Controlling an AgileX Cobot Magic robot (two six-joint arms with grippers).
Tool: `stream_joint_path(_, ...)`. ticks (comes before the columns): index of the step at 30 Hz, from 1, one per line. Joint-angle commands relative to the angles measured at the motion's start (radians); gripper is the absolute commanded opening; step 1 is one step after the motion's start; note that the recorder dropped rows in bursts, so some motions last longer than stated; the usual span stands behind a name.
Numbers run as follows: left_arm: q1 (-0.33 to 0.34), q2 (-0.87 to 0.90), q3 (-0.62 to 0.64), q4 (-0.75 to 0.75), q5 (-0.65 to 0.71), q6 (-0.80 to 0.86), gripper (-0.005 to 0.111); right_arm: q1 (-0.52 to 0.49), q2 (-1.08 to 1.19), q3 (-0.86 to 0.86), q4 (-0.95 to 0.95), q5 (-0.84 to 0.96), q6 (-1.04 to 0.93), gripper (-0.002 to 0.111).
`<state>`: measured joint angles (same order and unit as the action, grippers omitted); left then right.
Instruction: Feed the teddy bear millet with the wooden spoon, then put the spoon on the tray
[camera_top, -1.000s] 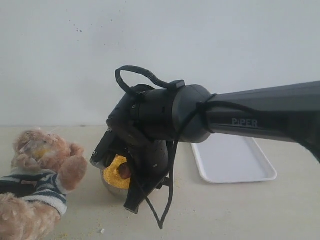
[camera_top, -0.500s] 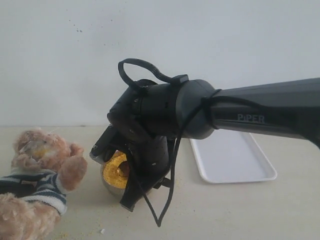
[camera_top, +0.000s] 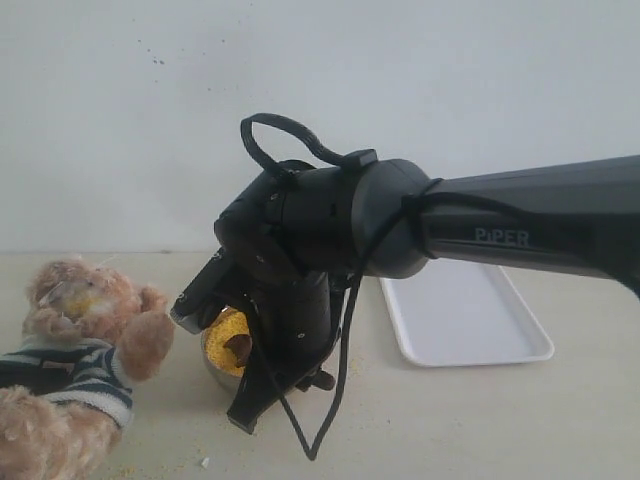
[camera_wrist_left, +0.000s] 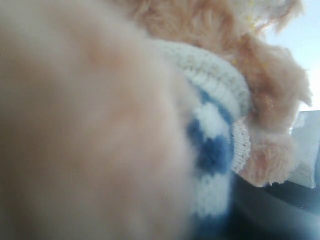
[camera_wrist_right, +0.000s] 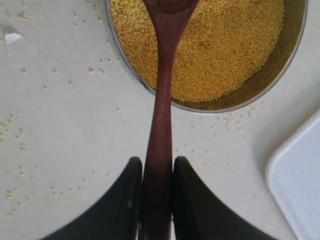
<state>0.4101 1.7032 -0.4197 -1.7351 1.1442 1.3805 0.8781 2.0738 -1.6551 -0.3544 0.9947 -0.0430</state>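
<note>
While gripping the wooden spoon (camera_wrist_right: 162, 100) in right jaws, scooped at the millet (camera_wrist_right: 225, 50), needing next a level carry to the teddy bear (camera_top: 90, 330); could not see left jaws.

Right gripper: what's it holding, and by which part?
The right gripper holds the wooden spoon by the end of its handle, bowl over the millet.

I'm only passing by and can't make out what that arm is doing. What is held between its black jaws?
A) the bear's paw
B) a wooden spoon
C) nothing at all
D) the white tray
B: the right wrist view shows the spoon's thin handle clamped between the two jaws, with its bowl end reaching out over the millet.
</note>
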Motion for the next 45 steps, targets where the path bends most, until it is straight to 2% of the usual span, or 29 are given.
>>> stream_joint_path(1,-0.002,-0.004,-0.006,-0.009,0.026,-0.005,0.004,-0.002,-0.017,-0.008,0.004,-0.011,0.008,0.0)
stream_joint_path(19,-0.002,-0.004,-0.006,-0.009,0.026,-0.005,0.004,-0.025,-0.019,-0.008,-0.051,0.017,0.067,0.0)
stream_joint_path(27,-0.002,-0.004,-0.006,-0.009,0.018,-0.005,0.004,-0.083,-0.089,-0.008,0.053,-0.038,0.079,0.0)
stream_joint_path(32,-0.002,-0.004,-0.006,-0.009,0.015,-0.005,0.004,-0.126,-0.107,-0.008,0.087,0.006,0.06,0.0)
stream_joint_path(36,-0.002,-0.004,-0.006,-0.009,0.026,-0.005,0.004,-0.158,-0.112,-0.008,0.186,0.073,-0.004,0.0)
stream_joint_path(45,-0.002,-0.004,0.025,-0.009,0.063,-0.005,0.004,-0.164,-0.171,-0.008,0.345,0.062,-0.098,0.0)
